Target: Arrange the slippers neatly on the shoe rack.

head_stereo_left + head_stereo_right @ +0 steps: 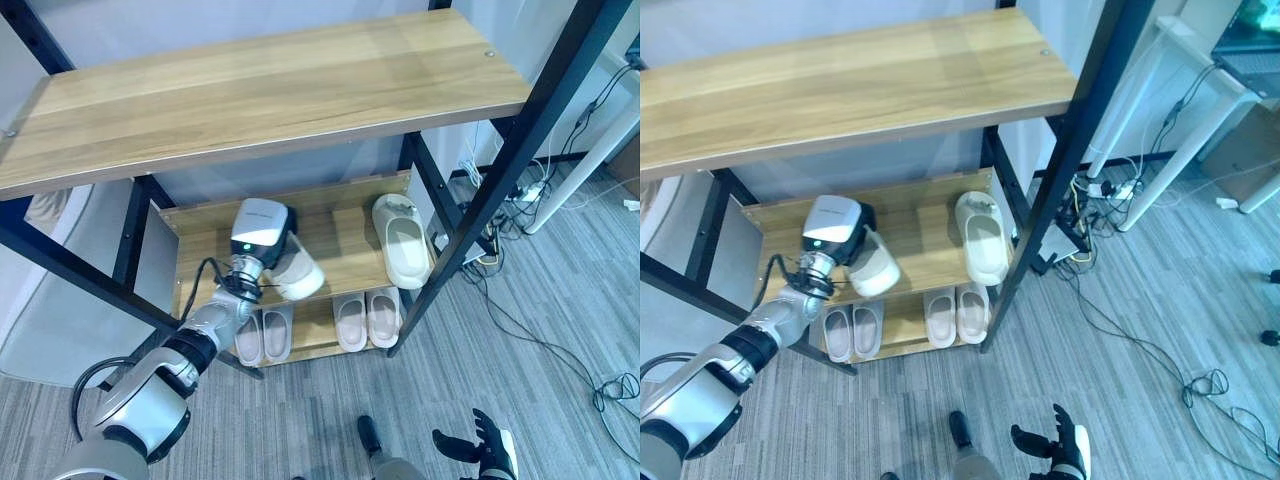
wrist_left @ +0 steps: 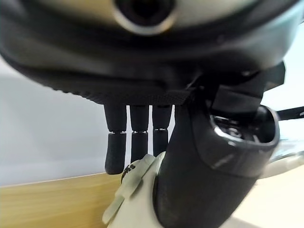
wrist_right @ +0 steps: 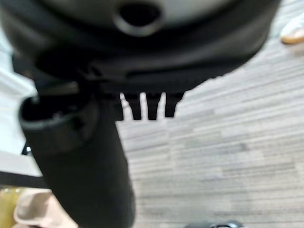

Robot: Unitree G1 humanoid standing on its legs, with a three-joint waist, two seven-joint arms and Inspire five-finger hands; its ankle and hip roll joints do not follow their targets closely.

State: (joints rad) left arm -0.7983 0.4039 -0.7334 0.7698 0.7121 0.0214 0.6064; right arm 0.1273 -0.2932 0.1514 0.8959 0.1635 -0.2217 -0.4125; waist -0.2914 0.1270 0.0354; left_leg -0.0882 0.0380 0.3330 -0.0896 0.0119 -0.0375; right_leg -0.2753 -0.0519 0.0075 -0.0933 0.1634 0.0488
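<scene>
The left hand [image 1: 285, 245] reaches into the middle shelf [image 1: 345, 245] of the shoe rack [image 1: 250, 95] and seems to grip 1 cream slipper [image 1: 298, 275] between thumb and fingers. A second cream slipper [image 1: 402, 240] lies at 3 o'clock from it, well apart, and 2 pairs of slippers [image 1: 365, 318] stand on the bottom shelf. The right hand [image 1: 490, 447] hangs low over the carpet [image 1: 560, 300], fingers relaxed and holding nothing.

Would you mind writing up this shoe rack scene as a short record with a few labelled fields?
Rack: shoe rack with wooden shelves in a black frame.
Held item: cream slipper, gripped by the left robot hand over the middle shelf.
Already on middle shelf: one cream slipper, lying flat to the right.
Bottom shelf: two pairs of pale slippers, side by side.
Right robot hand: low over the grey floor, fingers relaxed, holding nothing.
Floor clutter: cables right of the rack.
</scene>
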